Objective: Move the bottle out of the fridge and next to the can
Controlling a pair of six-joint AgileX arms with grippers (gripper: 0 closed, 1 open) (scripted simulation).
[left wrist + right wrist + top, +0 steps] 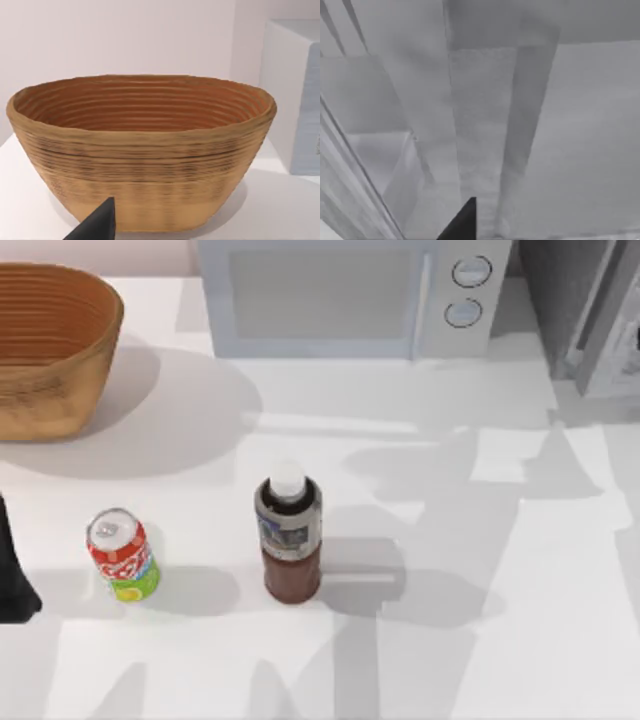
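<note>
The bottle [289, 540] is standing upright on the white worktop [480, 640], out of the fridge [585, 315], which is seated at the far right corner with its light-framed door angled open. The can [122, 555] is standing upright to the left of the bottle, near it but apart, with a bare strip of worktop lying between the two. A woven basket [50, 345] is being carried by the worktop at the far left, and a light grey microwave [350, 295] is sitting between basket and fridge along the back edge.

The left arm [15, 575] is being seen as a dark shape at the left edge of the top view, just left of the can. In the left wrist view one dark fingertip [97, 225] is showing, with the basket directly ahead of the left jaws and the microwave's side beyond it. Whether those jaws are open or closed cannot be told.

In the right wrist view a single dark fingertip [462, 222] is showing against pale grey panels, possibly the fridge's door frame and wall close ahead of the right jaws. Their state likewise cannot be told.
</note>
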